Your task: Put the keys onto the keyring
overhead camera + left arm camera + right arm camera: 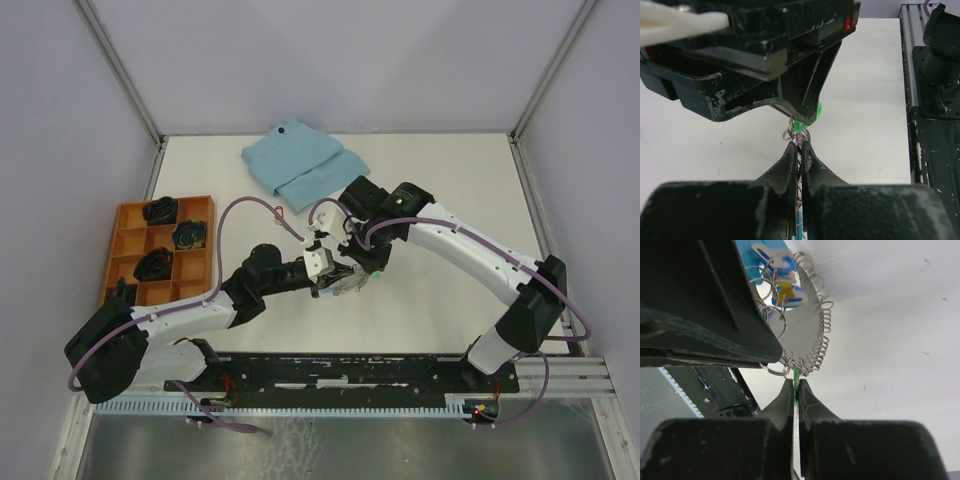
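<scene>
We see a white table (450, 180) walled in by pale panels, with both arms reaching in from the near edge and meeting close to its middle. The left arm (190, 315) stretches in from the left, and the right arm (470, 245) bends back towards it from the right.

An orange tray (128, 215) with compartments sits at the left side of the table, with dark bundles (160, 210) in several of its cells. A folded light-blue cloth (305, 165) lies at the back, well apart from the tray.

Lifted off the table top, the left gripper (799, 147) points sideways and the right gripper (795, 385) mostly down, their tips close together. We see the left one pinched together on thin wire strands of the keyring (822, 335), whose grey coil curves in an arc between the two. The right one is pressed together on the green key (799, 125). Only its green tag shows, as a sliver between the fingers and touching the coil.

Near the top of the right wrist view, small wire rings (767, 282) hang on the coil beside something blue and a yellow tag (785, 290). We cannot tell whether the pale shapes there are keys.
</scene>
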